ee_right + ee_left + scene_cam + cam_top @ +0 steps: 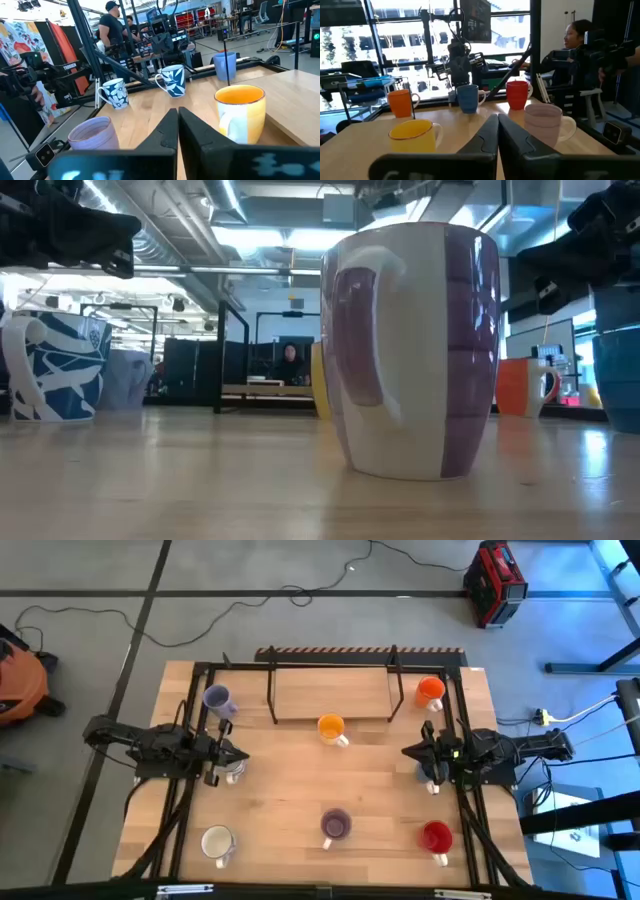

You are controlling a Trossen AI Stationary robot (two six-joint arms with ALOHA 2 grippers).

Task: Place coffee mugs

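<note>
Both arms hover level at mid-desk edges, the left gripper [240,754] and right gripper [408,751] closed and empty; the glossy purple mug [335,825] stands empty near the front edge of the wooden desk [380,790].

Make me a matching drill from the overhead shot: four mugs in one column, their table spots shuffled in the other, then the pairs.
Mugs:
1. orange mug
2. red mug
3. yellow mug
4. white mug

Places:
A. near corner, left arm's side
B. far corner, right arm's side
C. middle, just in front of the far rack
D. near corner, right arm's side

Pairs: 1-B, 2-D, 3-C, 4-A
</note>
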